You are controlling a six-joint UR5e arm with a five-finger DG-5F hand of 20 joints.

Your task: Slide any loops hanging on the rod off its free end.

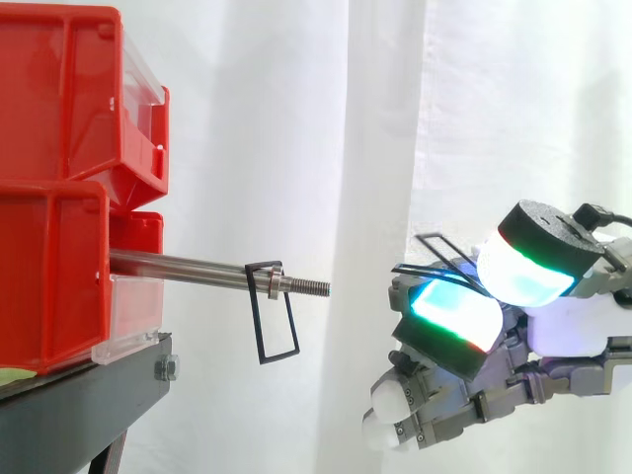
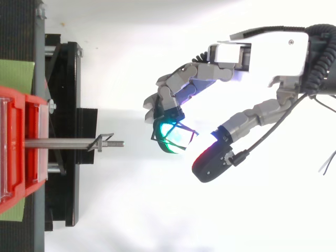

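hidden: the rod's (image 1: pixel 188 267) root is behind the red bins (image 1: pixel 59 148), so its mount can't be made out
cut off: the arm leaves the side view at the right edge; the bins are clipped at the left edge in both views
hard to see: the loose loop (image 1: pixel 441 247) is thin black wire, mostly covered by the glowing pads, with only a few strands sticking out to the left and above them
unclear: can't tell the full shape of the loose loop, or how much of it lies behind the pads
hand pose: the hand (image 2: pixel 262 50) is right of the rod's free end, well apart from it, with its fingers pointing left toward the bins
fingers: two pads, cyan-green (image 1: pixel 456 311) and white-green (image 1: pixel 523 272), are pressed toward each other, pinching the loose loop; the other fingers are curled under, with whitish tips (image 1: pixel 380 400)
top view: a red-glowing pad (image 2: pixel 207 152) faces the green one across the wire
hanging loop: the hanging loop (image 1: pixel 267 281) sits on the rod just inboard of the threaded tip and dangles below it, tilted
rod: horizontal, sticking out rightward from the bins, with its free end bare
support: the bins sit on the black stand (image 1: pixel 79 405), with a green sheet (image 2: pixel 16 76) under them
background: white curtain (image 1: pixel 296 118)
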